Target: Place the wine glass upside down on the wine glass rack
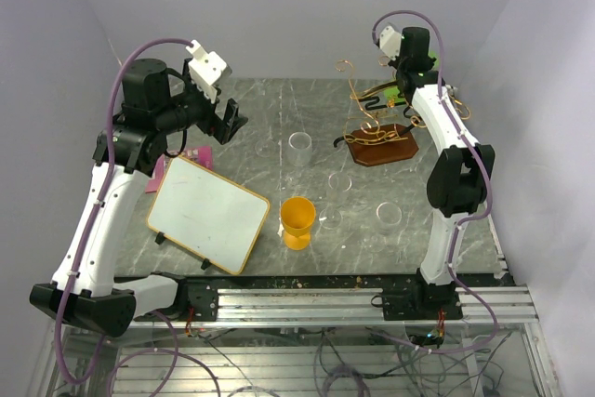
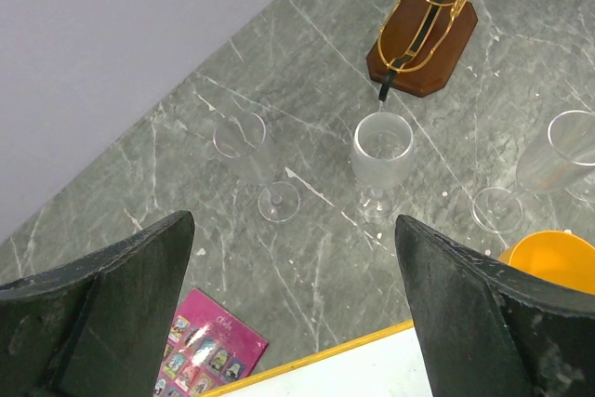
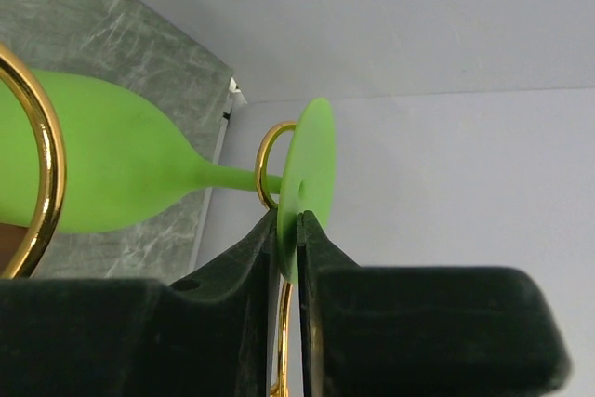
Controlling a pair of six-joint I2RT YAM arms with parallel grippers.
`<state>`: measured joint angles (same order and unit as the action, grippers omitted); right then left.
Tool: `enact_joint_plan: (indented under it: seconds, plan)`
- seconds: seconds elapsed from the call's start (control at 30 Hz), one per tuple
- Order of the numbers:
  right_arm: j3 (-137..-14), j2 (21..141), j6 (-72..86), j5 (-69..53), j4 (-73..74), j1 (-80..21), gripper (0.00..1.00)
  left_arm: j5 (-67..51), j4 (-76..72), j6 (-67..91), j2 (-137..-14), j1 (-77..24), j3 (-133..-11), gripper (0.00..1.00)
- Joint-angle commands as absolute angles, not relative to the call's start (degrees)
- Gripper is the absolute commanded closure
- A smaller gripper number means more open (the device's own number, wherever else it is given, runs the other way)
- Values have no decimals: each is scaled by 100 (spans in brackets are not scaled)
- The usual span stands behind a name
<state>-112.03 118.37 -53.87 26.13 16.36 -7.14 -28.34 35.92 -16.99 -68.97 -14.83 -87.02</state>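
Note:
The green wine glass (image 3: 112, 169) lies sideways in the right wrist view, its stem passing through a gold hook (image 3: 263, 169) of the wine glass rack. My right gripper (image 3: 299, 220) is shut on the glass's flat green foot (image 3: 311, 155). From above, my right gripper (image 1: 406, 76) is at the rack (image 1: 372, 113), whose gold wires rise from a reddish-brown base (image 1: 379, 146); only a bit of green (image 1: 395, 92) shows. The rack's base (image 2: 423, 44) also shows in the left wrist view. My left gripper (image 1: 228, 123) is open and empty, high over the table's left side (image 2: 293, 230).
Four clear glasses (image 1: 299, 143) (image 1: 339, 181) (image 1: 388, 216) stand mid-table, to the left and in front of the rack. An orange cup (image 1: 297, 220) stands near the front. A yellow-framed whiteboard (image 1: 209, 213) lies front left, with a pink card (image 1: 191, 153) beside it. Walls close in the table.

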Motion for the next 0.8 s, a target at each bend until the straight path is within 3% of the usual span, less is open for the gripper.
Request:
enact_joint_plan:
  seconds: [0.0, 0.57, 0.77]
  plan:
    - [-11078, 11607, -5152, 2664, 1765, -694, 88, -2900, 3524, -1729, -6793, -1466, -8625, 0]
    - [-11031, 11384, -4667, 2574, 1850, -694, 69, -2911, 3525, -1739, -6746, -1468, -8587, 1]
    - [-11106, 11450, -4571, 2652, 1774, -690, 67, -2918, 3533, -1744, -6741, -1469, -8570, 1]
